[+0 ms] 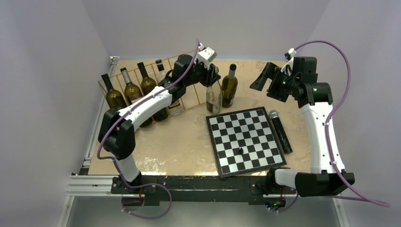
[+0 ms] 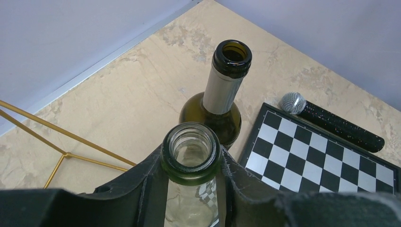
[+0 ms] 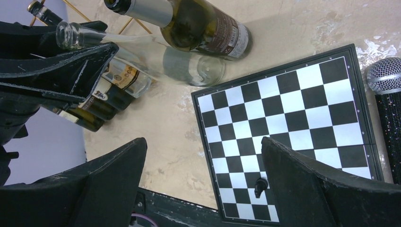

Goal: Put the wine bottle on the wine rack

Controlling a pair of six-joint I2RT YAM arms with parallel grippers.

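A clear glass wine bottle [image 1: 213,99] stands upright on the table, just right of the gold wire wine rack [image 1: 191,105]. My left gripper [image 1: 212,79] is shut on its neck. In the left wrist view the fingers [image 2: 142,189] press both sides of the neck below the open mouth [image 2: 189,171]. A dark green bottle [image 1: 229,87] stands right beside it, also in the left wrist view [image 2: 222,94]. My right gripper [image 1: 265,80] is open, empty and raised at the back right; its wrist view [image 3: 203,165] looks down on the chessboard.
Several dark bottles [image 1: 130,92] lie in the rack's slots. A black-and-white chessboard [image 1: 246,139] with one black pawn [image 1: 240,151] lies centre right. A black microphone [image 1: 280,130] lies along its right side. A rack corner [image 2: 61,153] shows in the left wrist view.
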